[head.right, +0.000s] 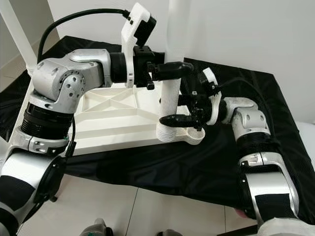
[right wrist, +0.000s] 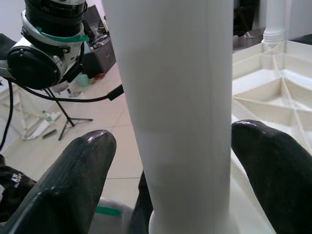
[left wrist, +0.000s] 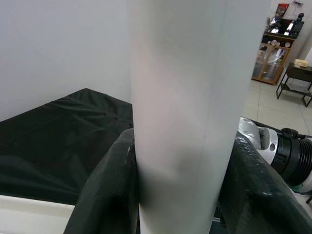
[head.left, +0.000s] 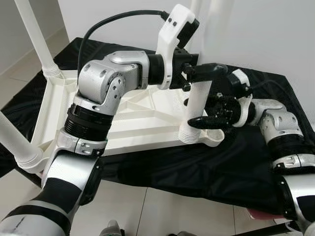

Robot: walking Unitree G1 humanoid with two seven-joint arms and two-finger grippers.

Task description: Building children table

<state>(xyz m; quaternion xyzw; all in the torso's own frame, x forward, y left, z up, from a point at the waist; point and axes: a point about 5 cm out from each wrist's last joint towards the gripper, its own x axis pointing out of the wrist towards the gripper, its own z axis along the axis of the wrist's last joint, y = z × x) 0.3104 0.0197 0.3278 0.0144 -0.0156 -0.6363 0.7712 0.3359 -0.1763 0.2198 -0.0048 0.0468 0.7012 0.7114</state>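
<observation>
Two end effectors work one white plastic tubular table leg (head.right: 172,93), which is held upright, long axis vertical, in the air beside the corner socket of the upturned white ribbed plastic tabletop (head.right: 113,118). The left end effector (head.right: 173,70) is clamped round the leg higher up; the right end effector (head.right: 178,110), nearer the socket, straddles it, fingers (right wrist: 83,170) apart and seemingly not touching. Fitting the leg into the socket looks next. The tabletop lies on a black cloth (head.right: 197,162) over pale floor tiles (head.right: 123,211), beside a white wall (head.right: 246,29).

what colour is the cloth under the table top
Black cloth, clearest in the right eye view.
</observation>
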